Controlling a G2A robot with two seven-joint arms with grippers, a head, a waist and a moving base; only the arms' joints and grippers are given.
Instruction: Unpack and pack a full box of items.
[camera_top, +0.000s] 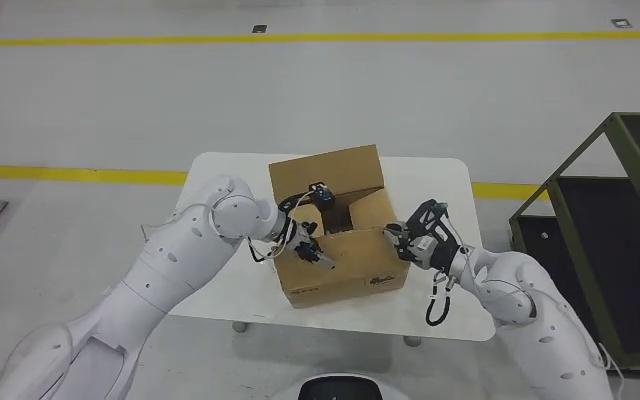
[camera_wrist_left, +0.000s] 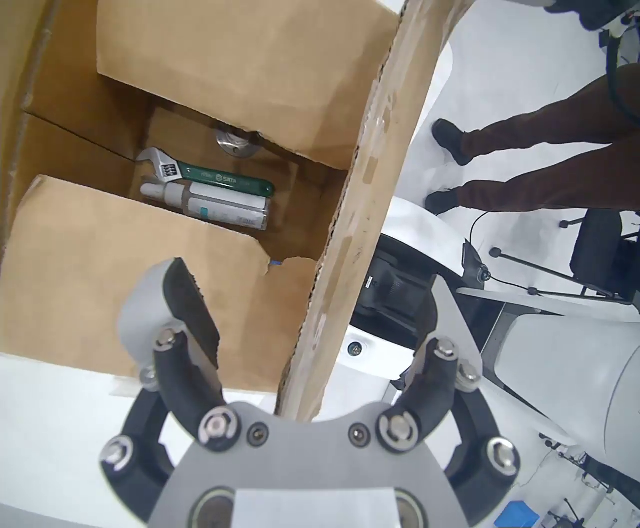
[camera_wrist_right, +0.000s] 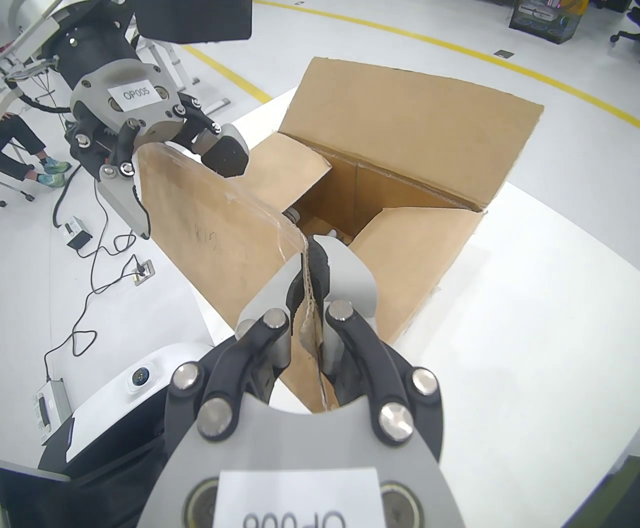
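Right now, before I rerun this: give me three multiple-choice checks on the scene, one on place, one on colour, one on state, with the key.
1. Where does the wrench lie?
A. on the floor
B. inside the box
C. on a chair

2. What colour is its handle?
A. green
B. red
C. yellow

3. The right gripper is:
A. wide open
B. shut on the wrench
C. shut on the box flap

Key:
1 B: the left wrist view shows it on the box bottom beside a white tube.
2 A: the handle is plainly green.
3 C: the right wrist view shows it closed on the cardboard edge.
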